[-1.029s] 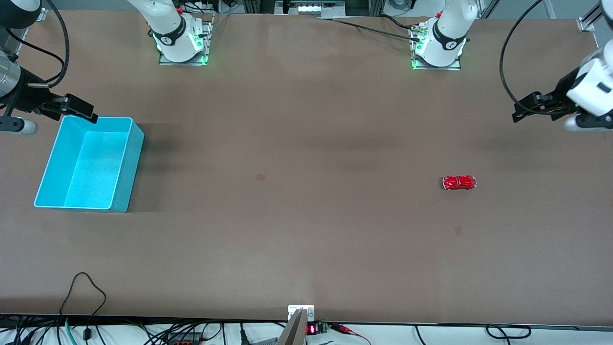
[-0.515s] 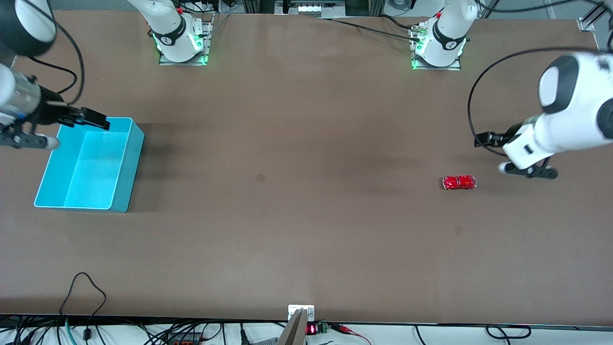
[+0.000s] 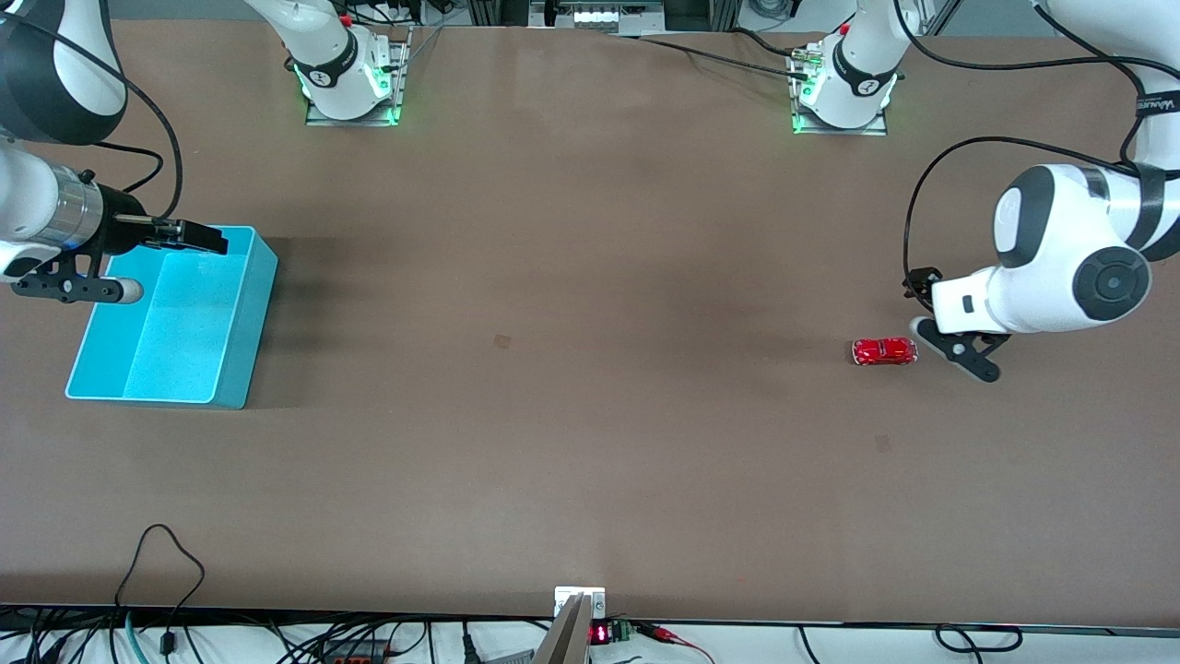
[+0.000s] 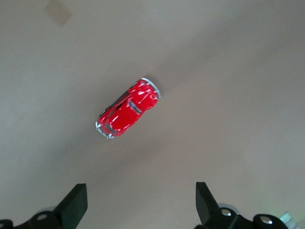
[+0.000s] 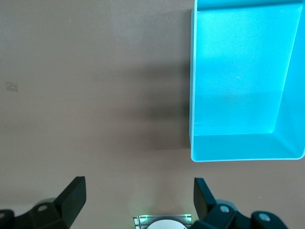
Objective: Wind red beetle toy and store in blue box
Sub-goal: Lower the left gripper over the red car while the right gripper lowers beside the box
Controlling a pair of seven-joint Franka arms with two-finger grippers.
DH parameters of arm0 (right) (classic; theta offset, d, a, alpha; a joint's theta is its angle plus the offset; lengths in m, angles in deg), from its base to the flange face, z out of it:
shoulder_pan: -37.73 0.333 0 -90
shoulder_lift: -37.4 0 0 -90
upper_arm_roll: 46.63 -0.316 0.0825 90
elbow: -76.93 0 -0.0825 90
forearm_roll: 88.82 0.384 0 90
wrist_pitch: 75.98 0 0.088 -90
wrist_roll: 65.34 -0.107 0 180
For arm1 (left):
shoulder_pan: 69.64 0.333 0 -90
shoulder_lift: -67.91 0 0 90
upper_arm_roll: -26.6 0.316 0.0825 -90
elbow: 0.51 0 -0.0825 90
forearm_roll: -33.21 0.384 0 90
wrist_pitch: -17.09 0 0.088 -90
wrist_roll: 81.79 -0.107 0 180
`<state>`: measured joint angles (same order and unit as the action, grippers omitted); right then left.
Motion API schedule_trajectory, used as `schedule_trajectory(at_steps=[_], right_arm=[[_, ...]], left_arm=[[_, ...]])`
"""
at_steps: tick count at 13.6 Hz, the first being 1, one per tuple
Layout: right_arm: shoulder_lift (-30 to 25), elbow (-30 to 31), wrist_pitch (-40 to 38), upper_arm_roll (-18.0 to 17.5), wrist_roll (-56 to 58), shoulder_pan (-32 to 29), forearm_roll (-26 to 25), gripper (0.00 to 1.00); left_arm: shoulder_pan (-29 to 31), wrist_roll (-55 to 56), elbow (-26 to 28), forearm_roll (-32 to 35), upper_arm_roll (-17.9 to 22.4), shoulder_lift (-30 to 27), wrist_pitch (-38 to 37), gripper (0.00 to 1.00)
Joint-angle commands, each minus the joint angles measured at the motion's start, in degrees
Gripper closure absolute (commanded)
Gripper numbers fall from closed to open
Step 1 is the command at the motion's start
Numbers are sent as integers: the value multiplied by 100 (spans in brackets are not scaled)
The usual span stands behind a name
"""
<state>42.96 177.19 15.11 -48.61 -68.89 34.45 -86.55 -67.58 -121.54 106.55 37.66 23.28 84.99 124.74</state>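
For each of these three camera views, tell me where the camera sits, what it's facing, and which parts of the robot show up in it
Front view: high, across the table, facing both bases; shows the red beetle toy, the blue box, both arms, the left gripper and the right gripper.
Left wrist view: on the left arm's wrist, looking down at the toy; its open fingertips show.
Right wrist view: on the right arm's wrist, looking down at the box and table; its open fingertips show.
Shared: front and left wrist both show the toy; front and right wrist both show the box.
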Motion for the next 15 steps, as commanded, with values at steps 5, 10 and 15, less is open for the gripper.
schedule_trajectory(at_steps=[5,10,15], right_arm=[[-562,1264,924,-48,-6,38,-16,0],[-873,2701,2817,-48,827,21,-42,0],[-197,2437,3325,-57,4345,38,-60,0]], left_arm=[[57,-2493,718,477,-63,138,1469,0],[84,-3090,1491,882,-81,164,2952,0],[250,-3346,1941,882,-81,427,3886,0]])
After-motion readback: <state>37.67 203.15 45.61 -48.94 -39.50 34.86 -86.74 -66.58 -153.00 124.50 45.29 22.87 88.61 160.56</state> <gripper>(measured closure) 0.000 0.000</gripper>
